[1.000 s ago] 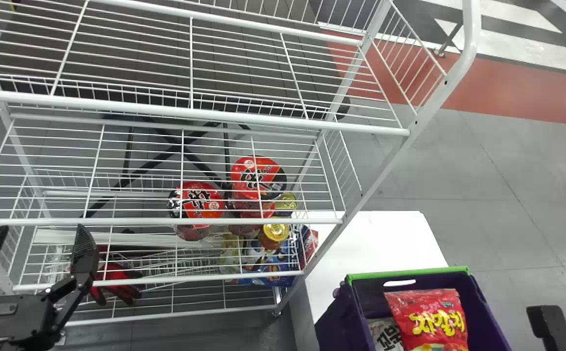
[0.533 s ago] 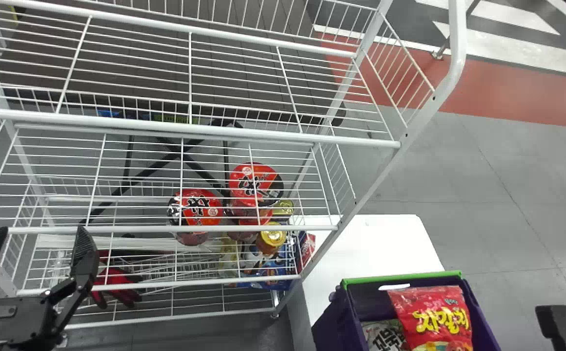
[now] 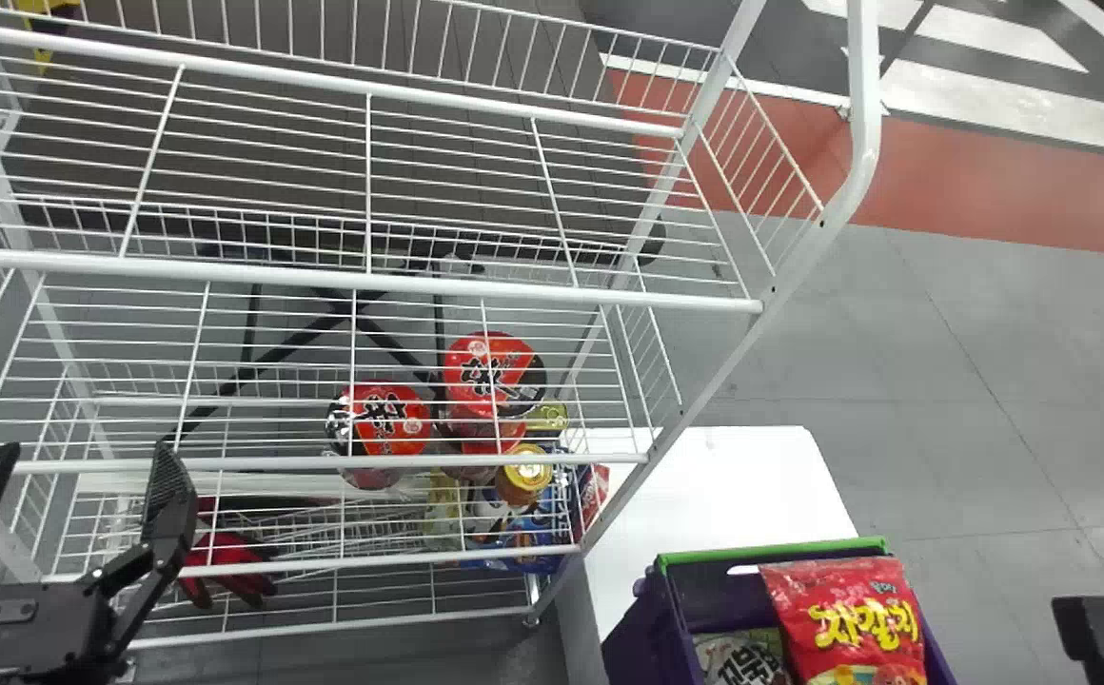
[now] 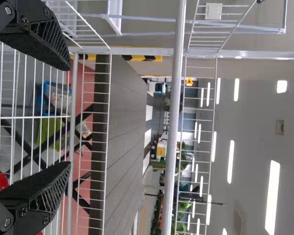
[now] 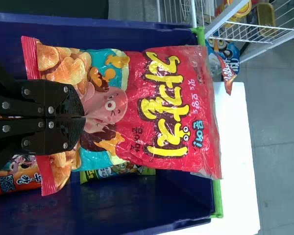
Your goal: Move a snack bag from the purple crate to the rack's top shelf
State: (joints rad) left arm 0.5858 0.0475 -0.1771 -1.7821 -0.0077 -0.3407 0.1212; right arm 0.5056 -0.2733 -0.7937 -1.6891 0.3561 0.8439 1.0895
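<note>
Right gripper [image 5: 83,117] pressed together on the near end of the red snack bag [image 3: 852,618], which is over the purple crate [image 3: 642,623]. Left gripper [image 3: 88,449] spread wide, nothing between its fingers, parked at left by the rack [image 3: 352,283]. Vs earlier head frames: bag sits further right and closer to the crate's green far rim. Head view cuts off bag's near end; another bag [image 3: 740,656] is partly hidden beneath.

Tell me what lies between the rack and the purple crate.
In the head view, a bare stretch of white table lies between the rack and the purple crate.
</note>
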